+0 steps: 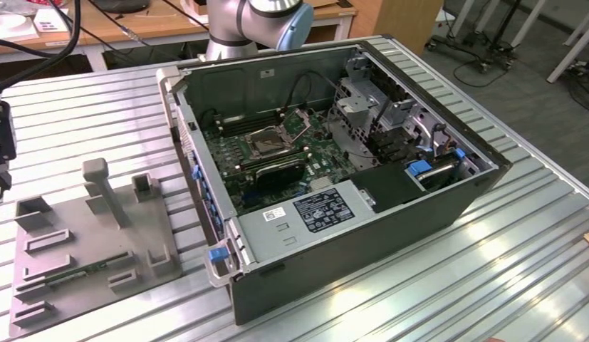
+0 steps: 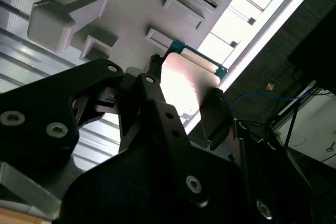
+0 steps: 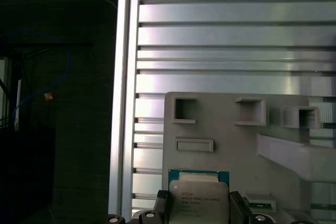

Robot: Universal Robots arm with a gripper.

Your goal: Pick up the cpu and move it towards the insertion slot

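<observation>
I am seeing the cpu (image 3: 198, 200) sitting squarely between the tips of the tool (image 3: 198, 212), its silvery top facing the first wrist view and a green edge showing along one side. The tool is pinching it: the dark fingers (image 2: 212, 111) are pressing on two opposite edges of the chip, barely wider apart than the chip itself, and I am judging the grip to be firm. The chip is roughly square, so I am reading no long axis worth steering by. Just behind the tool's tips the grey plastic tray (image 3: 226, 129) is lying on the ribbed metal table (image 1: 104, 107), and the chip appears to be hanging clear of it, though I cannot tell by how much. In the exterior view the tool is hovering at the left edge of the picture, beside the tray. The insertion slot (image 1: 268, 142) is lying well apart from the tool, toward the exterior view's right, on the green motherboard (image 1: 313, 153) inside the open computer case (image 1: 370, 235).
</observation>
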